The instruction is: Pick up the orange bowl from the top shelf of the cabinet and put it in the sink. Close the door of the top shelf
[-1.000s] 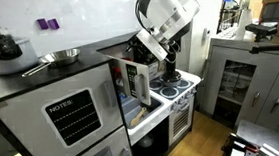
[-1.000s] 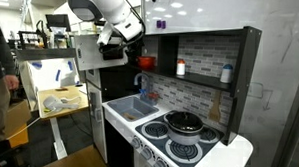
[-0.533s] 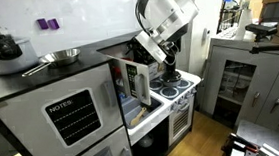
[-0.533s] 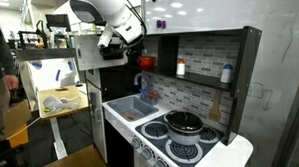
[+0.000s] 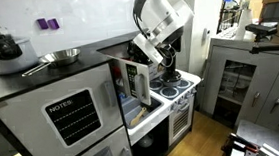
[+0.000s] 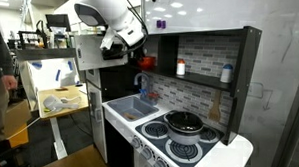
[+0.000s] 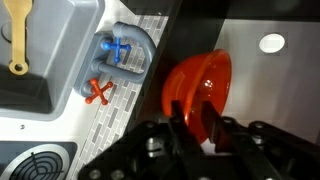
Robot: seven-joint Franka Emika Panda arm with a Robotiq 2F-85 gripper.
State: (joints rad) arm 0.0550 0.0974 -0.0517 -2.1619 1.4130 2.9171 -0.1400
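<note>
1. Grey and black, the cabinet (image 5: 27,112) sits exactly where it did a second ago. Nothing on it has shifted.
2. My arm (image 5: 160,16) has tipped its upper housing a touch in both exterior views. Otherwise it stays reached into the top shelf (image 6: 141,51), so I'm settling here, not travelling.
3. What I take for the door (image 5: 133,83) hangs open beside the compartment. It's light grey and in plain sight in both exterior views, and closing it is clearly a step not yet done.
4. The sink (image 6: 124,111) waits below, well apart from me. In the wrist view it shows at the top left (image 7: 60,45) beside the blue faucet (image 7: 115,48).
5. The orange bowl (image 7: 200,80) is on the shelf floor, the same spot as before in an exterior view (image 6: 146,62). It hasn't been lifted.
6. My gripper (image 7: 197,112) is narrow, with the fingers (image 7: 215,125) straddling the bowl's near wall, one inside and one outside. That looks like the grasp forming, which would mean the lift comes next.
7. Hard to call: the bowl's near rim is cut off behind my fingers, so I cannot tell whether the pads have actually bitten. In one exterior view the open door hides most of the bowl and the fingertips.
</note>
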